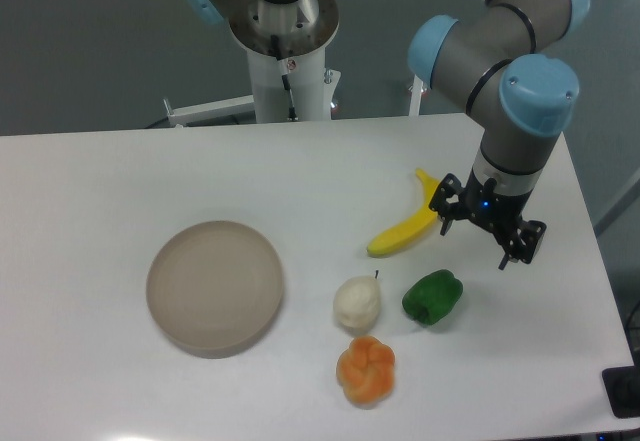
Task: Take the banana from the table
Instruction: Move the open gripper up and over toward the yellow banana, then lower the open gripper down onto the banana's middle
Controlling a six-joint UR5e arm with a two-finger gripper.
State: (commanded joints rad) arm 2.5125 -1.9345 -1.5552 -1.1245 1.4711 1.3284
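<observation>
Hovering just right of the banana [408,227] lying on the table [120,171], the gripper [486,234] has its fingers spread wide and empty; descending off-centre could nudge the fruit toward the green pepper [432,296].

Slim curved yellow banana [408,224] lying flat on white table [120,181], right of centre, stem end pointing up-right.

3 fruits [405,229], 1 pepper [432,296], 1 plate [215,286]
</observation>
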